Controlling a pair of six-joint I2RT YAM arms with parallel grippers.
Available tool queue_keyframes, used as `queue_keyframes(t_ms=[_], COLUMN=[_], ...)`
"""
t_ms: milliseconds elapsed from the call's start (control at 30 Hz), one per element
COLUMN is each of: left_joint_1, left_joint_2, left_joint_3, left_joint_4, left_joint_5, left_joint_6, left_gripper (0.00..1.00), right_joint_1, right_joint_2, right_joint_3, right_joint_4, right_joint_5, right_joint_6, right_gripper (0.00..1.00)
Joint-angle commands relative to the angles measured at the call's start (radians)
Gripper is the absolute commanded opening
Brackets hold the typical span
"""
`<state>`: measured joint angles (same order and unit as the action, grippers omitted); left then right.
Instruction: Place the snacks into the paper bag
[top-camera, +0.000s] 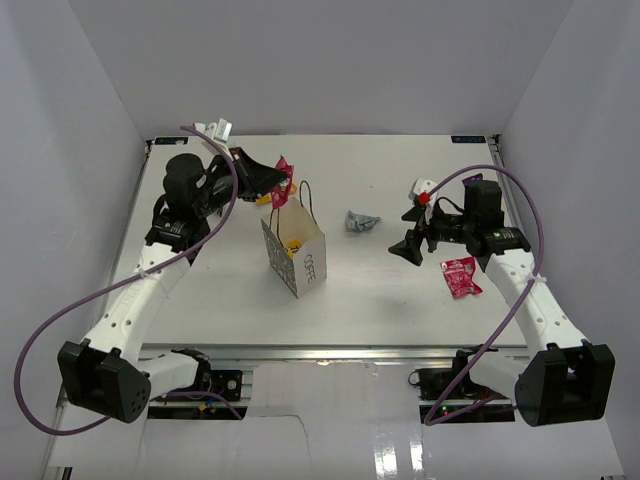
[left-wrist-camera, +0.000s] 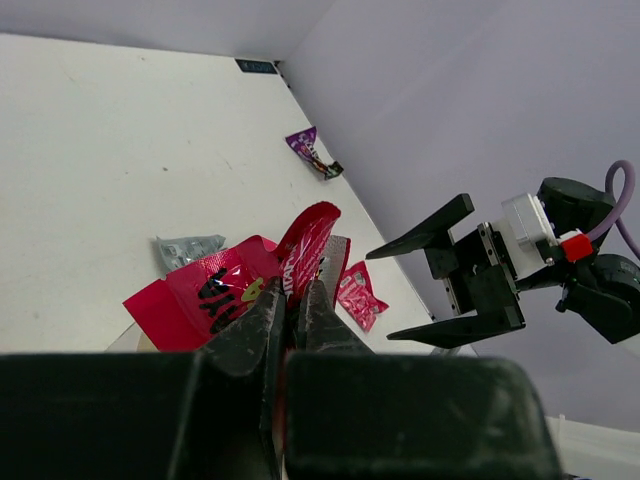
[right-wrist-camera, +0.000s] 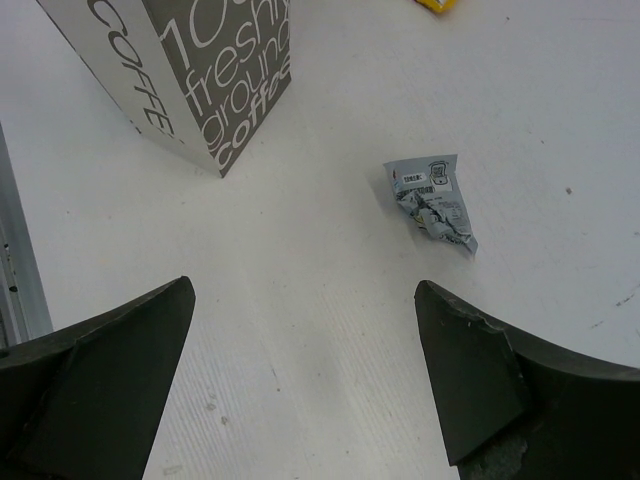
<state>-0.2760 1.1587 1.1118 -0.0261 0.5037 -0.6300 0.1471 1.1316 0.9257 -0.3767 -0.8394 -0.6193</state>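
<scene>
The white paper bag (top-camera: 297, 257) stands upright at centre-left, with a yellow wrapper (top-camera: 292, 243) inside it. My left gripper (top-camera: 279, 184) is shut on a red-pink pouch (top-camera: 283, 167) and holds it just above and behind the bag's opening. In the left wrist view the pouch (left-wrist-camera: 215, 290) sticks out past the gripper (left-wrist-camera: 296, 300). The silver-grey foil packet (top-camera: 361, 221) lies right of the bag. My right gripper (top-camera: 408, 238) is open and empty beside the foil (right-wrist-camera: 432, 200). A second red-pink pouch (top-camera: 461, 276) lies by the right arm. The dark purple packet (left-wrist-camera: 313, 154) lies at the far right.
Another yellow wrapper (top-camera: 270, 200) lies on the table behind the bag, under my left gripper. The bag's grey lettered side (right-wrist-camera: 215, 70) faces the right wrist camera. White walls close in the table on the left, back and right.
</scene>
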Motion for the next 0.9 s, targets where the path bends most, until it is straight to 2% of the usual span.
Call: queue_keyframes(t_ms=[0, 367, 700, 867], left_joint_1=[-0.032, -0.075, -0.075, -0.075], left_joint_2=[0.013, -0.005, -0.019, -0.05], left_joint_3=[0.039, -0.049, -0.024, -0.035], left_joint_4=[0.064, 0.089, 0.137, 0.164], left_joint_5=[0.021, 0.01, -0.008, -0.079], left_joint_6=[-0.011, -0.033, -0.036, -0.03], left_gripper=[0.03, 0.05, 0.07, 0.09], right_joint_1=[-0.012, -0.018, -0.018, -0.018], right_joint_2=[-0.026, -0.013, -0.009, -0.006], right_joint_3=[-0.014, -0.025, -0.031, -0.036], right_joint_4=[-0.01, -0.019, -0.024, -0.031], right_joint_5=[0.0, 0.017, 0.017, 0.016], right_joint_6=[-0.016, -0.037, -0.04, -0.042], right_gripper=[0.97, 0.97, 0.97, 0.97])
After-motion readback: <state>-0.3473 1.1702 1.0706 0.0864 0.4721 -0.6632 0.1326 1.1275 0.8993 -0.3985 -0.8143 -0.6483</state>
